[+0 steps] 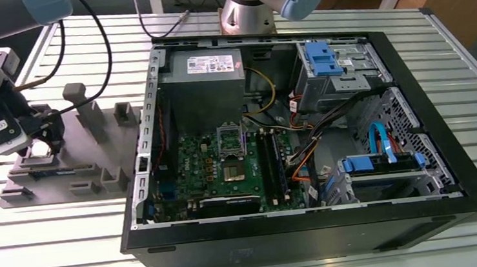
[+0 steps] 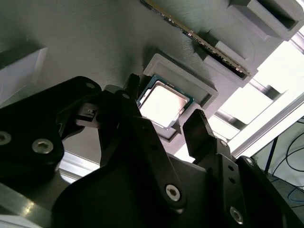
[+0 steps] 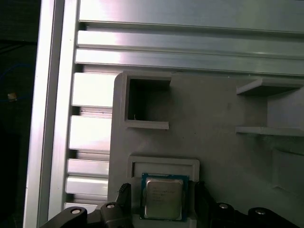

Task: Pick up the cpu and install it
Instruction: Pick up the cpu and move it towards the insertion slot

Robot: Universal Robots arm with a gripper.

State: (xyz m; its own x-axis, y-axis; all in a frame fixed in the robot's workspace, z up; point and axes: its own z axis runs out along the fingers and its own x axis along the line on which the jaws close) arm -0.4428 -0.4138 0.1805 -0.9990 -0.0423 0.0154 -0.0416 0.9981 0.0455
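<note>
Over at the exterior view's left: gripper hanging low above the grey fixture block, well apart from the open PC case. Can make out the cpu in both wrist views, lying flat in a shallow square pocket of that fixture, shiny metal top facing up. Not lifted, no tilt as far as visible.

Fingers spread apart, one on either side of the chip, straddling it. Small gaps on both sides in the first wrist view, so not clamped on anything. Can't tell from these angles how close the tips sit to the pocket floor.

Also on the fixture: a deeper square recess near the pocket, plus a thin circuit-board strip standing on edge in a slot just beyond it.

Toward the middle of the exterior view, inside the case: green motherboard with the metal-framed socket, nowhere near the gripper. Slatted aluminium table under the whole lot.
</note>
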